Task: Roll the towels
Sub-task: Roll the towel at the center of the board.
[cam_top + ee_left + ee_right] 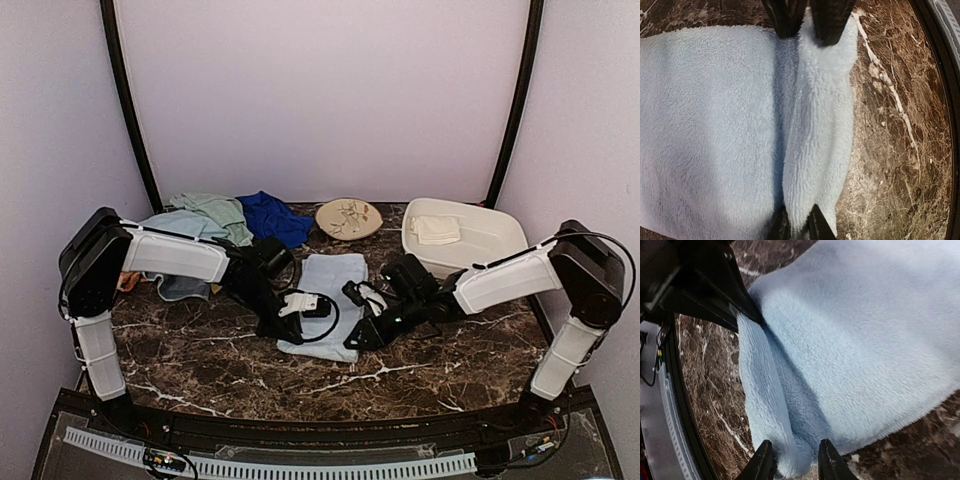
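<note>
A light blue towel lies flat in the middle of the marble table, its near edge lifted into a long fold. My left gripper is shut on one end of that fold. At the other end my right gripper stands open, its fingers apart with the fold loose between them. Both grippers meet at the towel's near edge, left gripper and right gripper. More towels lie heaped at the back left: pale green, royal blue, light blue.
A white plastic tub at the back right holds a folded cream towel. A round beige patterned plate lies behind the spread towel. The table's near edge with its black rail runs just beyond the fold.
</note>
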`<state>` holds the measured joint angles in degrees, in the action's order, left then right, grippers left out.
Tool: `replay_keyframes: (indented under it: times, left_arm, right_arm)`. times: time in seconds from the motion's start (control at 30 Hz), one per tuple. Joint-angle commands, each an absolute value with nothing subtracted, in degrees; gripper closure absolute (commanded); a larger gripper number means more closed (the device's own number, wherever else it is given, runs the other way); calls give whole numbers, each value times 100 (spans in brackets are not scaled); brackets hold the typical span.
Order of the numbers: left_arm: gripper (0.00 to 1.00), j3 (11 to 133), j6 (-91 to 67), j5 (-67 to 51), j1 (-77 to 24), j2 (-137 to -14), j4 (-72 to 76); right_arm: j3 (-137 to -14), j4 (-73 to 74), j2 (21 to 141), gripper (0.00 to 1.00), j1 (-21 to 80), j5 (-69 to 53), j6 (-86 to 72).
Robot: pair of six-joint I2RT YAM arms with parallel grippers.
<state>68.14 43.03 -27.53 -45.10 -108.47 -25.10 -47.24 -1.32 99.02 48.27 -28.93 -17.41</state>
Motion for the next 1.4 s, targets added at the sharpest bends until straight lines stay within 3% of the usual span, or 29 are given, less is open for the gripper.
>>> replay_keyframes:
  times: [0.0, 0.2, 0.43, 0.57, 0.87, 1.07, 1.37]
  left_arm:
    - [89, 7282, 4284, -3275, -4307, -11164, -3242]
    - [90, 7811, 4341, -3528, -4219, -11673, -3848]
    - [91, 8124, 4280, -3515, -4210, -11944, -4118]
    - [91, 8221, 4317, -3550, -4210, -12071, -4272]
    - [91, 8409, 4406, -3586, -4187, -12239, -4556]
    - [77, 8435, 4396, -3550, -4146, -12227, -4553]
    - [52, 7936, 4118, -4099, -3613, -11420, -4044]
  right_arm:
    - [-4385, -378, 8865, 62, 5051, -1380, -1075]
    - [-4255, -69, 8274, 57, 6306, 512, 804]
    - [-4531, 90, 8968, 57, 7554, 2195, 2272]
    - [-4591, -429, 9412, 62, 7737, 2726, 2963]
    - [-4815, -1006, 10230, 62, 7723, 2996, 3753]
    - [-5014, -533, 10521, 63, 7558, 2704, 3208]
    - [-5771, 950, 10854, 85, 6840, 1387, 1717]
